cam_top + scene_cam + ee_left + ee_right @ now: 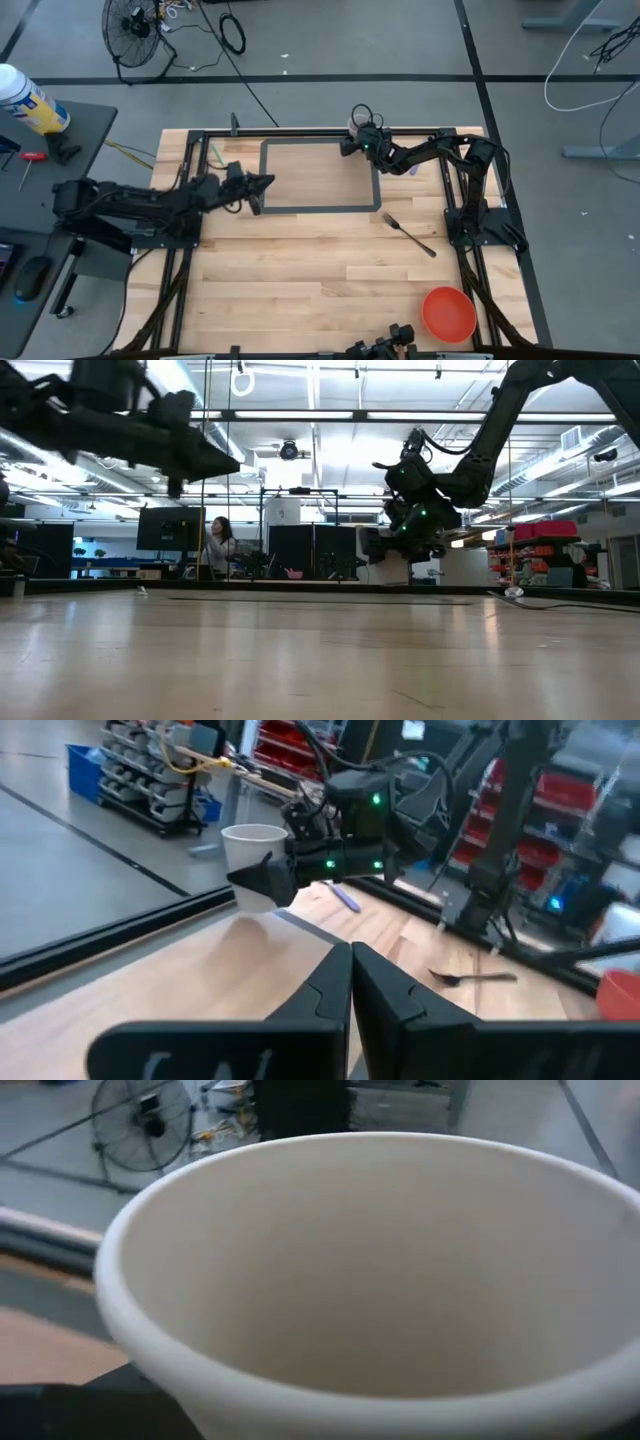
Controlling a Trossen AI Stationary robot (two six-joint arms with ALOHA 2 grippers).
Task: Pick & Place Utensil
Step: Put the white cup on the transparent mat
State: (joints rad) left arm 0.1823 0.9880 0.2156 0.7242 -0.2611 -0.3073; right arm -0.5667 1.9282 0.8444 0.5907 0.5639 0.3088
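A dark fork (pixel 410 235) lies flat on the wooden table, right of a dark-framed rectangle; the left wrist view shows the fork (pixel 475 978) too. A white cup (pixel 356 122) is held up above the table's far edge, and it fills the right wrist view (pixel 380 1280). My right gripper (pixel 350 141) holds the cup, seen in front of the cup (pixel 255 845) in the left wrist view. My left gripper (pixel 264 184) is shut and empty, raised over the frame's left side, fingers pointing toward the table's right.
A red bowl (pixel 448 313) sits near the table's near right corner. A dark rectangular frame (pixel 320 209) lies on the far middle of the table. A small purple object (pixel 345 898) lies beside the right arm. Bare wood spreads across the near half.
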